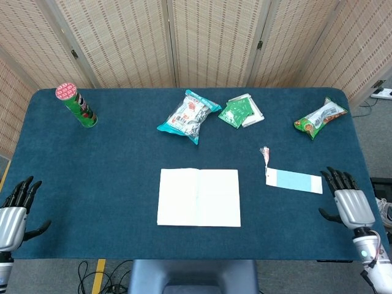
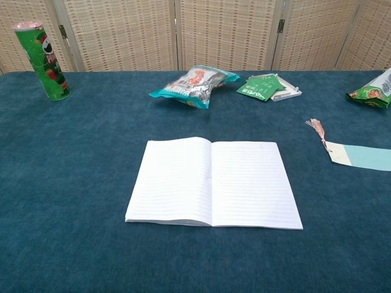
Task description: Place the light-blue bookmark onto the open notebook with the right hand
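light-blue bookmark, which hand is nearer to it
Right. The right hand sits just beyond the light-blue bookmark at its far end; the left hand is across the table.

Each robot hand [image 1: 350, 205] has silver casing and black fingers.

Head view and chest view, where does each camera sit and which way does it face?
Head view: high above the near edge, looking steeply down on the whole table; left hand and right hand show at the bottom corners.
Chest view: low at the near edge, looking across the table; no hands.
Shared: open notebook, light-blue bookmark, green can, snack bags.
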Robot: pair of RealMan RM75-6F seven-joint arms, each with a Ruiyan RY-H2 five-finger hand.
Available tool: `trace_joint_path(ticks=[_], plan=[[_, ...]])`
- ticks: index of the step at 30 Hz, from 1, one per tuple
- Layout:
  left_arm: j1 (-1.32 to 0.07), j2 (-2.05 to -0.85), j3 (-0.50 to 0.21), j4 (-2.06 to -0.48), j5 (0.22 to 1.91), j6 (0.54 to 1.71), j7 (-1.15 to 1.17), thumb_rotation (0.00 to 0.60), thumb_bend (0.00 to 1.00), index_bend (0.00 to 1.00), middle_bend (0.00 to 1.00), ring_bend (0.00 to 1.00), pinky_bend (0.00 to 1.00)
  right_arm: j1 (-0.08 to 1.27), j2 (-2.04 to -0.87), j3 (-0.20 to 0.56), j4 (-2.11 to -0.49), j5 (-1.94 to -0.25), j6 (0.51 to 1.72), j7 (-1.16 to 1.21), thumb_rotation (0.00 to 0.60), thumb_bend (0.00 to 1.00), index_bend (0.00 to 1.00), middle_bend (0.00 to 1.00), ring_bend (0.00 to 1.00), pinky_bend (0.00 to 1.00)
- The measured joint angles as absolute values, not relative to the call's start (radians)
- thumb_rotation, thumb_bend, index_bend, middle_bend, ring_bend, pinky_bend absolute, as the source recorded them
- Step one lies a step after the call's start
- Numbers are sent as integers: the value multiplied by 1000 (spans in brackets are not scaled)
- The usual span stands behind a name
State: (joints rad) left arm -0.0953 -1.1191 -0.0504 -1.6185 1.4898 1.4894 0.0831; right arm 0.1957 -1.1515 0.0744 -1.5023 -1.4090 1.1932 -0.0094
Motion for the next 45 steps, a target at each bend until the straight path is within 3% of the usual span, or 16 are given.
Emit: trace_joint_path(ticks=[6, 11, 18, 26, 45], plan=[[-91, -1106, -55, -1620, 1489, 1499, 45, 600, 220, 92, 0, 0, 255, 277, -1152, 95, -1463, -1373, 1078, 76, 600, 293, 241, 0, 0, 0], [-86, -1095, -53, -1618, 1493, 1505, 12, 600, 220, 92, 0, 0, 255, 322, -1137, 114, -1456, -1337, 985, 134, 600, 296, 309, 0, 0, 0], [-78, -1081, -55, -1618, 1487, 1513, -24, 600, 220, 92, 0, 0, 255, 389, -1152, 130, -1414, -1235, 877, 92, 600, 230, 305, 0, 0, 0], [-81, -1069, -52, -1610, 1491, 1498, -71, 600, 220, 92, 0, 0, 255, 458, -1236, 137, -1338, -1127, 777, 7, 600, 137, 210, 0, 0, 0], [-83, -1054, -48, -1596, 1493, 1488, -122, 600, 220, 92, 0, 0, 255, 556, -1337, 122, -1244, -964, 675, -147, 600, 172, 204, 0, 0, 0]])
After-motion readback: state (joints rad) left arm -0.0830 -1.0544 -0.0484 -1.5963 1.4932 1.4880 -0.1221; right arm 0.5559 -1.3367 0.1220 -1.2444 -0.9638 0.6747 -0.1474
